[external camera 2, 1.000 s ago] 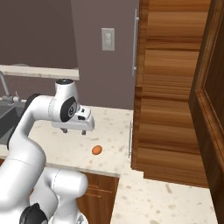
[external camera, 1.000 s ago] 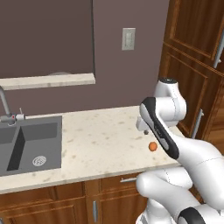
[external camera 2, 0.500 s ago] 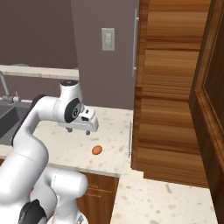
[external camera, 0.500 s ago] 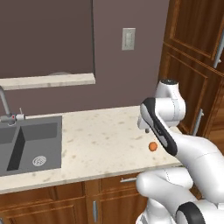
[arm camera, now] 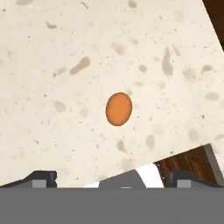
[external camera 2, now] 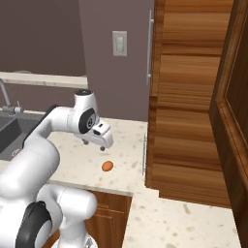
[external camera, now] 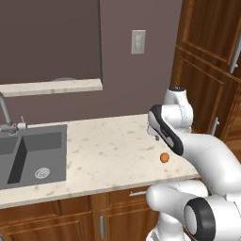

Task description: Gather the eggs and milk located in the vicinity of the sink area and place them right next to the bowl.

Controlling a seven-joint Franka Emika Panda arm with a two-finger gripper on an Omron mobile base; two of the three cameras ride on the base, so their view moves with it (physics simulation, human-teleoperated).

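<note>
One of the eggs, an orange egg (external camera: 164, 157) (external camera 2: 107, 166), lies on the speckled counter near its front edge, close to the tall cabinet. In the hand view the orange egg (arm camera: 119, 109) sits mid-frame on the stone. My gripper (external camera 2: 94, 144) (external camera: 155, 136) hovers above the counter, a little behind and to the left of the egg. It is open, with nothing between its widely spread fingertips (arm camera: 41, 177). The sink (external camera: 33, 155) (external camera 2: 9, 133) is at the far left. The milk and the bowl are out of view.
A tall wooden cabinet (external camera 2: 193, 97) (external camera: 212, 70) walls off the counter's right end, close to the egg. A curved faucet (external camera: 7, 117) stands behind the sink. A raised stone ledge (external camera: 52, 86) runs along the back left. A wall switch (external camera: 138, 41) is above the counter.
The hand has swung right and slightly down, closer to the orange egg. The egg has not moved and the jaws remain wide apart.
</note>
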